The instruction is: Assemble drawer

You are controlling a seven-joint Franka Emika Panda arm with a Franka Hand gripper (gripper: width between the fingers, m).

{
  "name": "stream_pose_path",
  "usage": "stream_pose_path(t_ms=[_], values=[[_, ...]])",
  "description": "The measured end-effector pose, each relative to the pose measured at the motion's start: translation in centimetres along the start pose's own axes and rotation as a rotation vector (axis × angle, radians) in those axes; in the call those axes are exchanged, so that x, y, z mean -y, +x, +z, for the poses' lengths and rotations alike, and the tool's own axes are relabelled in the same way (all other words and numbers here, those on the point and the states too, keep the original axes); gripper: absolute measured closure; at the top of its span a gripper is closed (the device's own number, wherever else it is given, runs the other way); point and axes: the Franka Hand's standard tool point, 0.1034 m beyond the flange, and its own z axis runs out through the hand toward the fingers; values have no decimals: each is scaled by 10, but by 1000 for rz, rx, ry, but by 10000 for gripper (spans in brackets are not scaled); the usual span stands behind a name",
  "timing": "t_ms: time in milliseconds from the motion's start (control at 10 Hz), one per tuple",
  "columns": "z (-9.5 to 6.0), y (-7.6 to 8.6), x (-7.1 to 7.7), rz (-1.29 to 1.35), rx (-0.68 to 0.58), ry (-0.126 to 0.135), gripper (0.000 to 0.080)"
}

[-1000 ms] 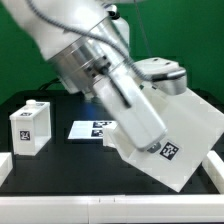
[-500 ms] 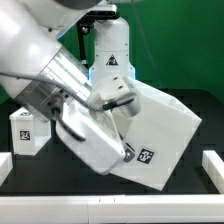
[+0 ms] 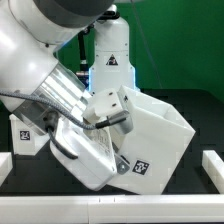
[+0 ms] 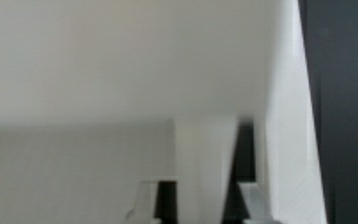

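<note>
**Casing tipped up in a tight pinch, drawer not spotted**

Exterior view: the big white casing (image 3: 160, 135) is tilted over the black counter (image 3: 205, 108), with its tag (image 3: 140, 167) on the face toward the camera. The end effector (image 3: 108, 118) is at the casing's lower left edge, on the exterior view's left. A small white block (image 3: 22, 135) peeks out from behind the arm, further left. I can't see inside the casing, and I can't pick out the drawer since the arm covers a lot.

Wrist view: the end effector (image 4: 202, 205) is clamped fully down on a thin white wall, with a finger (image 4: 250, 205) on each side. Everything else is plain white panel, with the dark counter along the right, so I can't tell what's inside.
</note>
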Motion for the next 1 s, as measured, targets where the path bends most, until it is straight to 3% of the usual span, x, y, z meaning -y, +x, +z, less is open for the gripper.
stream_pose_path(t_ms=[100, 600, 1000], values=[[6, -4, 3, 7, -11, 7, 767], [39, -40, 13, 68, 3, -15, 767], [42, -42, 12, 56, 10, -19, 767]])
